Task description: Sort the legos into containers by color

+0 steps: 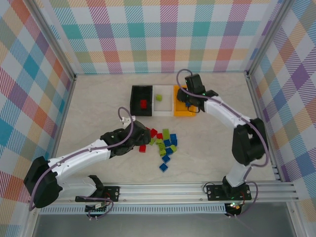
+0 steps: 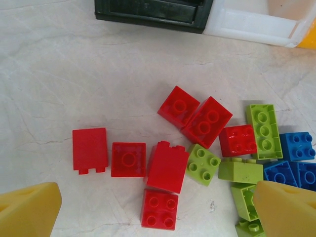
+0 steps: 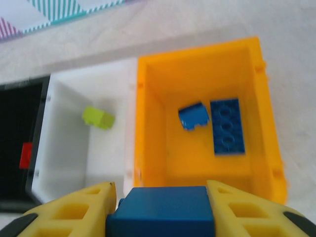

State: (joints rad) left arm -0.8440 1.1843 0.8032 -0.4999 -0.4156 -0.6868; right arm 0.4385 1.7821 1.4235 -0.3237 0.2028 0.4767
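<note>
Standing across the middle of the table (image 1: 98, 98), the white bin (image 1: 165, 105) serves as reference. The black bin (image 1: 134, 101) touches its left side and the orange-yellow bin (image 1: 185, 113) its right. The three form one row, apparently so that each colour has a fixed drop point.

Right gripper (image 3: 160, 190): positioned above the inside of the orange-yellow bin, just right of the white bin. Its fingers pinch a blue brick (image 3: 163, 213) from both sides. The grip is about to open, in my judgement, because the brick is already over the cavity.

Left gripper (image 2: 158, 212): hovering near-left of the white bin, above the loose pile (image 1: 165, 145). Its jaws are spread wide and hold nothing. The spread appears intended to straddle one of the red bricks (image 2: 168, 165) below it.

Sorted so far:
- Black bin: one red brick (image 1: 143, 103).
- White bin: one lime brick (image 3: 98, 117).
- Orange-yellow bin: a small blue brick (image 3: 193, 116) and a long blue plate (image 3: 227, 126).

The assignment reads as red left of the white bin, lime inside it, blue right of it. Most legos remain unsorted on the near side of the white bin. Several touch each other, so a clean pick needs care.
</note>
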